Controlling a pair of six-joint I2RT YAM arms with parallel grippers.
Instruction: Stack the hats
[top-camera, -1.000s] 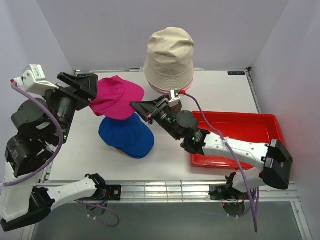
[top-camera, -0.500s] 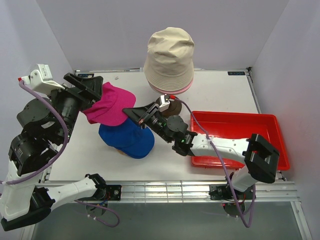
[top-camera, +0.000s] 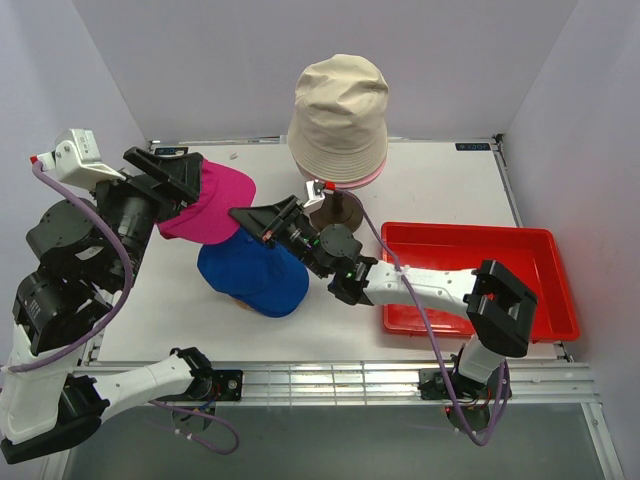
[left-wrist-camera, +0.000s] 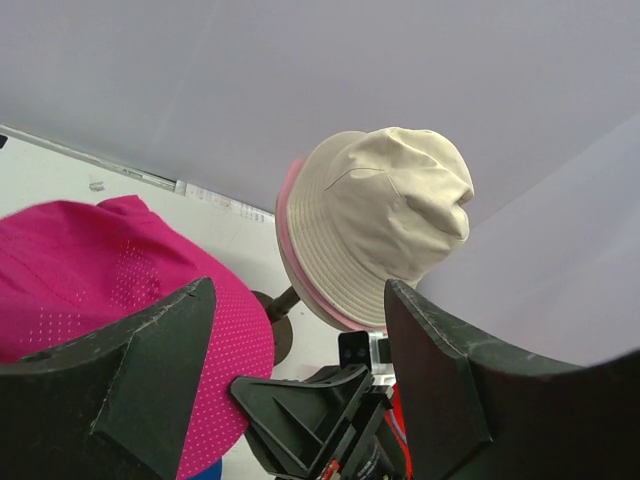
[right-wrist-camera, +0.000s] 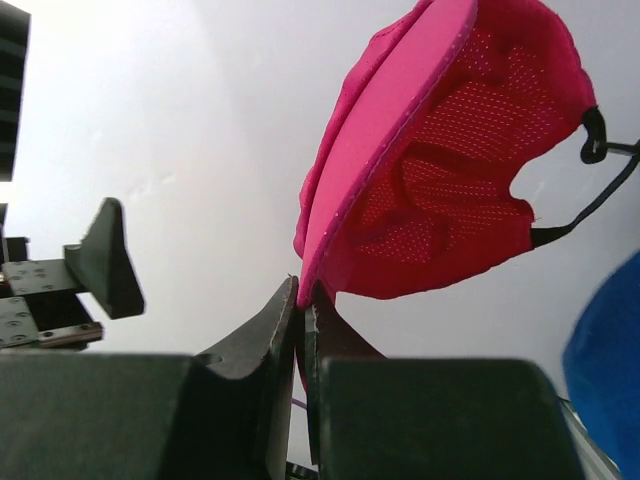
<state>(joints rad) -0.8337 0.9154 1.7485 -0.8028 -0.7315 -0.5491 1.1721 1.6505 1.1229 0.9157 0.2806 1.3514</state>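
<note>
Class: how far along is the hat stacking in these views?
Done: the beige fabric bucket hat sits over the light pink bucket hat, only its rim showing. In hand: the right arm's jaws pinch the magenta mesh cap by its brim, holding it in the air; the left arm's jaws stand open nearby. Left: that cap and the bright blue brimmed cap below it are not yet stacked.

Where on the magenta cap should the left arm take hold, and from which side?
On the magenta cap, probably the crown-side rim, approached from the left: the right gripper pinches the brim edge, and the crown hangs free beside the open left gripper.
</note>
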